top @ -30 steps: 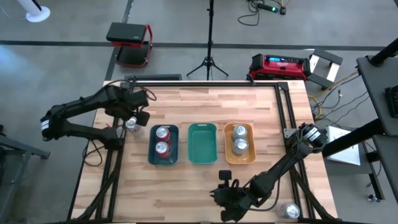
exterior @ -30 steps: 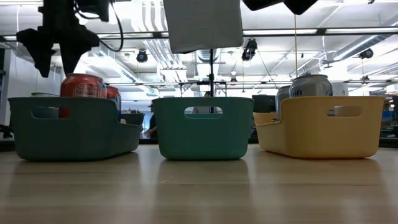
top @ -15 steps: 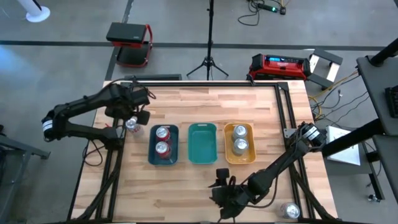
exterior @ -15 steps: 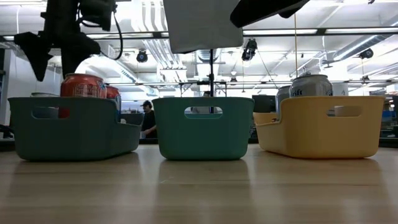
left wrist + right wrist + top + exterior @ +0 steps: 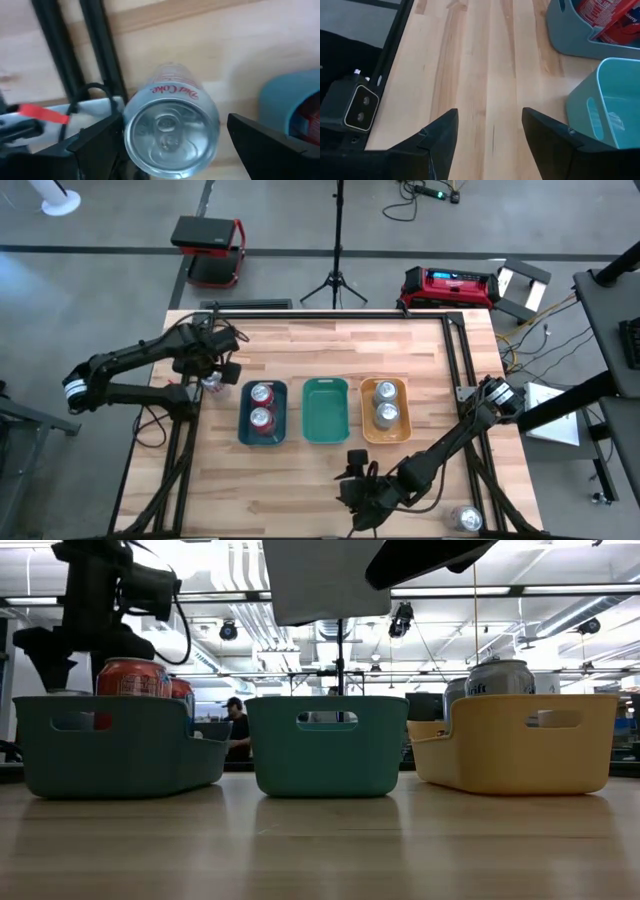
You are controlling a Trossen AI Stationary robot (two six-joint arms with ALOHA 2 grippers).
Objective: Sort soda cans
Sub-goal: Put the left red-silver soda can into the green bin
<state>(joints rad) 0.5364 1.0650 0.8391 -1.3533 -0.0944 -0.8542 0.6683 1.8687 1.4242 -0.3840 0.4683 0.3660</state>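
The left claw (image 5: 170, 145) hangs spread wide over a silver can (image 5: 170, 132), fingers flanking it without touching, apparently lined up to grip it. That can stands on the tabletop (image 5: 330, 350) at nine o'clock of the blue tray (image 5: 243, 427) holding the two red cans (image 5: 261, 404). The right claw (image 5: 487, 137) waits open near six o'clock of the teal tray (image 5: 325, 435).

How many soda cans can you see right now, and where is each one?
6. Two red cans in the blue tray, two silver cans in the orange tray, one silver can under the left claw, one at the table's near right corner.
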